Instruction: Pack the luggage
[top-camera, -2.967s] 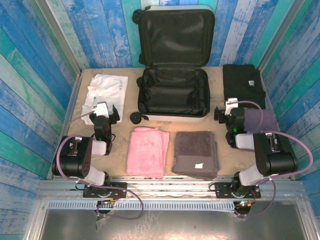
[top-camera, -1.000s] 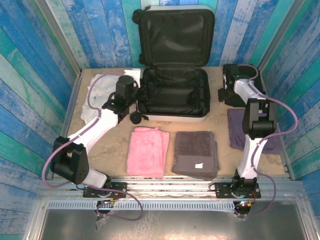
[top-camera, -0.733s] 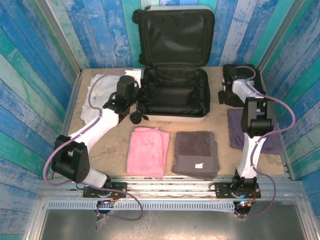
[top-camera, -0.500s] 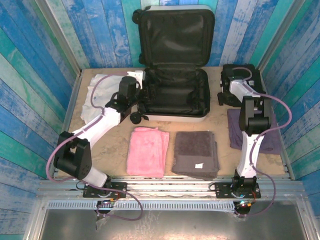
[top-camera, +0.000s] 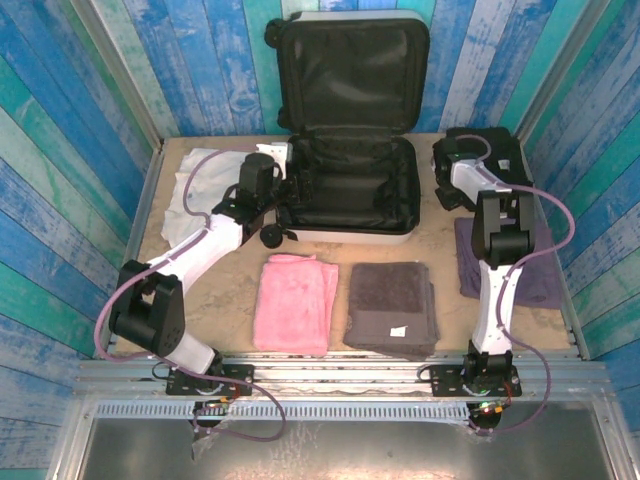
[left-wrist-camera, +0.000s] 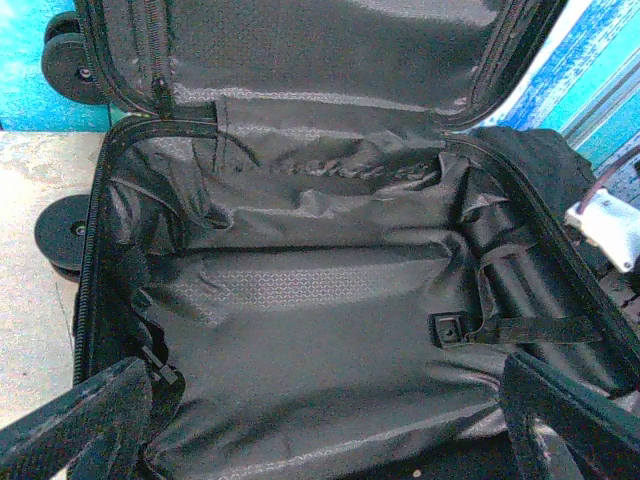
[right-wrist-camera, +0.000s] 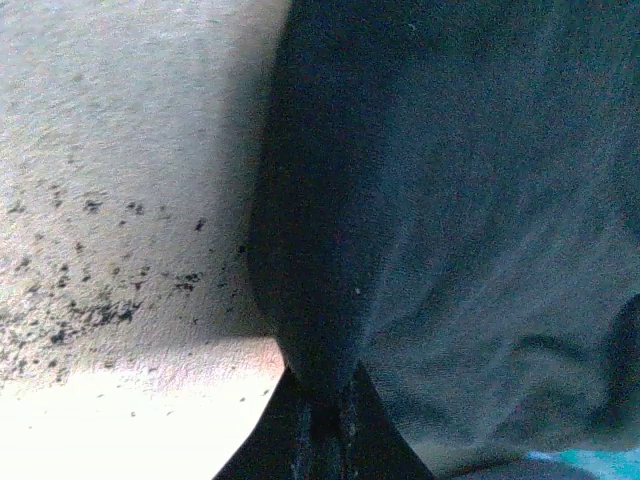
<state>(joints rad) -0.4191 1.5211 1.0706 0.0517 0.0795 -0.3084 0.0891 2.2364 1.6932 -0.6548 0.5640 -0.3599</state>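
Right wrist: right jaws pinch black garment (right-wrist-camera: 450, 200); left wrist: luggage (left-wrist-camera: 300, 300) lining

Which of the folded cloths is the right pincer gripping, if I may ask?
The black garment, far right beside the luggage: the right pincer is shut on its edge. It alone is black.

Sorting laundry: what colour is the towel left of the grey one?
The towel is pink, clearest in the top view.

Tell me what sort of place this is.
Probably a staged robot test booth, not a real room: painted blue plank walls close round a tan table, a left arm and right arm are bolted at its near edge, and an open suitcase lies beyond a pink towel.
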